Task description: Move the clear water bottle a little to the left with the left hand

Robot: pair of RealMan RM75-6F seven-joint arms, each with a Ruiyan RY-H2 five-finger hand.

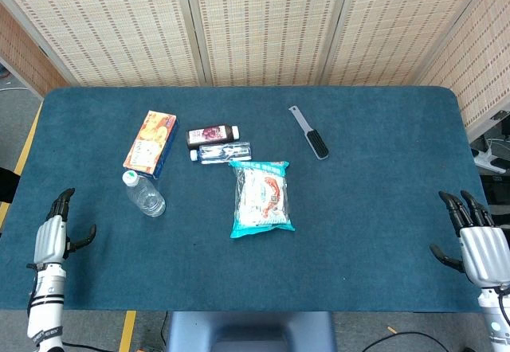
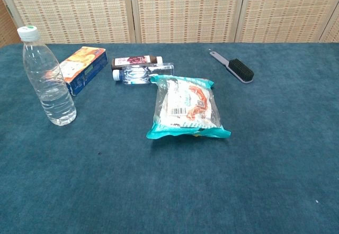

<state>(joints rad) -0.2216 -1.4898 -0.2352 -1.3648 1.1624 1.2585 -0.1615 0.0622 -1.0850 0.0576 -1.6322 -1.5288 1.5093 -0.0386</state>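
left hand (image 1: 54,236) sits at the near left corner of the bench (image 1: 382,209), fingers spread and pointing up, holding nothing; only the head view shows it. from this hand the bottle (image 1: 143,194) lies at about two o'clock, near but apart, with bare cloth between them. it stands upright on its base, long axis vertical, white cap on top and some water in the lower part, as the chest view shows (image 2: 47,78). right hand (image 1: 476,244) is at the near right edge, fingers also apart and empty, well away across the whole bench, so the left one is plainly the nearer. my guess is that the reach must go up and to the right, closing on the bottle's side, then carry it toward nine o'clock, where the cloth is free.

just beyond the bottle, at its twelve o'clock, lies an orange box (image 1: 150,143) with a blue edge; its print is too small to read. two small bottles (image 1: 213,144) lie flat on their sides further right, then a snack bag (image 1: 261,197) with a white label and barcode, unreadable. a brush (image 1: 310,134) lies apart at one o'clock.
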